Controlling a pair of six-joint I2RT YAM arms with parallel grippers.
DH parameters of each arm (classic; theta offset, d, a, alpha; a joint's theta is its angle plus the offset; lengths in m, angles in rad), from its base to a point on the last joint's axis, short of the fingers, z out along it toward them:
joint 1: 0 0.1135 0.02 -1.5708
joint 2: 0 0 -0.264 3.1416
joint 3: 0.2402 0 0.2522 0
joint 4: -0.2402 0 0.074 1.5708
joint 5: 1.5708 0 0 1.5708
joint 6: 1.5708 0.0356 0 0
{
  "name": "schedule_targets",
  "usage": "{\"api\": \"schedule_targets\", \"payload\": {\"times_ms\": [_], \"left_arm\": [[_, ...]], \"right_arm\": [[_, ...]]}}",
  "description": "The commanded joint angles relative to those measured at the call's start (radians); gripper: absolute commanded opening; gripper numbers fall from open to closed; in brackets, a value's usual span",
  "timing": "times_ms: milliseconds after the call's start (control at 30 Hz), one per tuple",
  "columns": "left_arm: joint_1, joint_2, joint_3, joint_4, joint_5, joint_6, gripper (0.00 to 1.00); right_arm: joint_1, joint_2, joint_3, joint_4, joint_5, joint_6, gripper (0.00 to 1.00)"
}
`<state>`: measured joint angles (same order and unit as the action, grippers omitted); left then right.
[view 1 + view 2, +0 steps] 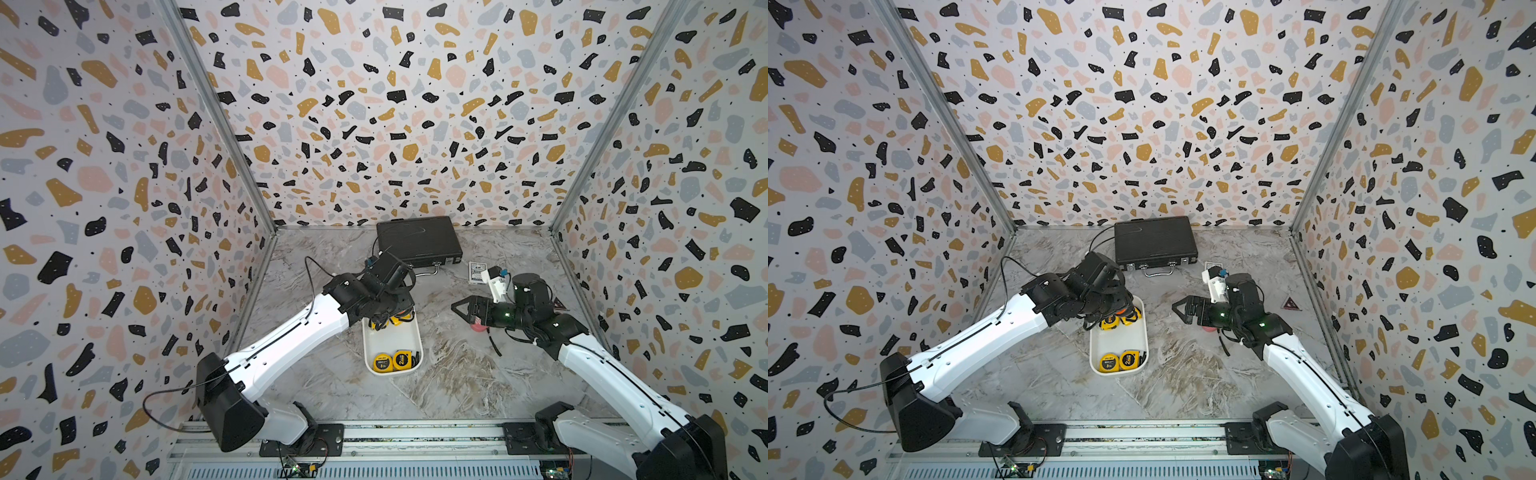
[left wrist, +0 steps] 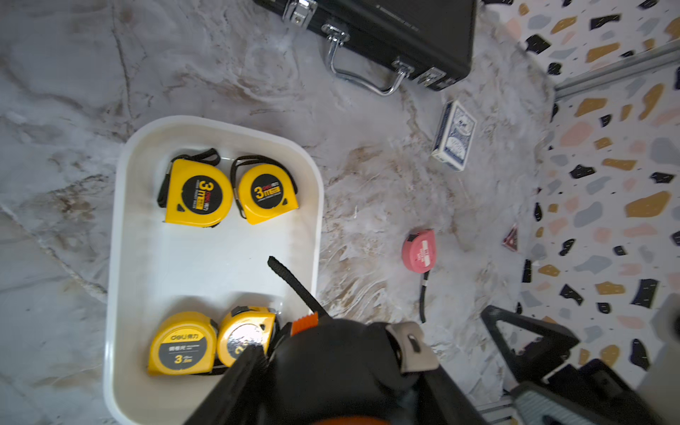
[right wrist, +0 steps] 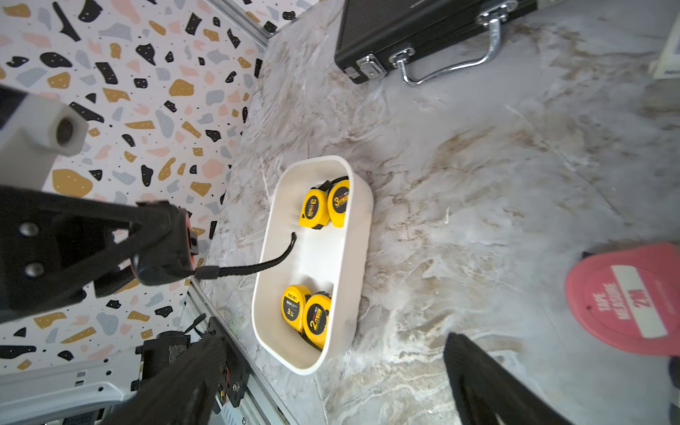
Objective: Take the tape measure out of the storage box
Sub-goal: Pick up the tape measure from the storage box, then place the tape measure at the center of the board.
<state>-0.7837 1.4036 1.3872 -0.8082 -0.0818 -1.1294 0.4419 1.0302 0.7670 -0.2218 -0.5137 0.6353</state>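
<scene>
Black tape measure [image 2: 331,353], orange trim: clamped between left gripper [image 3: 158,254] fingers, held in air above storage box [image 1: 390,338], strap dangling over box middle. Four yellow tape measures [image 2: 198,193] inside box, two per end. Right gripper [image 1: 461,309], fingers wide apart, hovers right of box above pink tape measure [image 2: 419,250]. Black briefcase [image 1: 417,241] beyond box.

Marble-patterned tabletop [image 1: 457,374] was recorded. Lying directly on it were noted: white storage box [image 2: 220,265] near centre; black briefcase [image 1: 417,240] at the back wall; blue card box [image 2: 455,135] near the briefcase's right corner; pink tape measure [image 2: 419,251] right of the storage box, apart; small red triangle [image 1: 1291,304] near the right wall.
</scene>
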Motion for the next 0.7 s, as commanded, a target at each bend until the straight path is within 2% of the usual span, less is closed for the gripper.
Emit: {"api": "schedule_targets", "payload": {"times_ms": [0,267,667], "left_arm": [[0.000,0.009,0.070,0.090,0.041,-0.067,0.00],[0.000,0.058,0.102,0.200,0.170,-0.148,0.00],[-0.003,0.080,0.060,0.326,0.230,-0.170,0.00]], "right_arm": [[0.061,-0.041,-0.004,0.118,0.083,0.036,0.99],[0.128,-0.062,0.008,0.230,0.152,0.010,0.99],[0.159,-0.013,0.030,0.337,0.116,0.008,0.99]]}}
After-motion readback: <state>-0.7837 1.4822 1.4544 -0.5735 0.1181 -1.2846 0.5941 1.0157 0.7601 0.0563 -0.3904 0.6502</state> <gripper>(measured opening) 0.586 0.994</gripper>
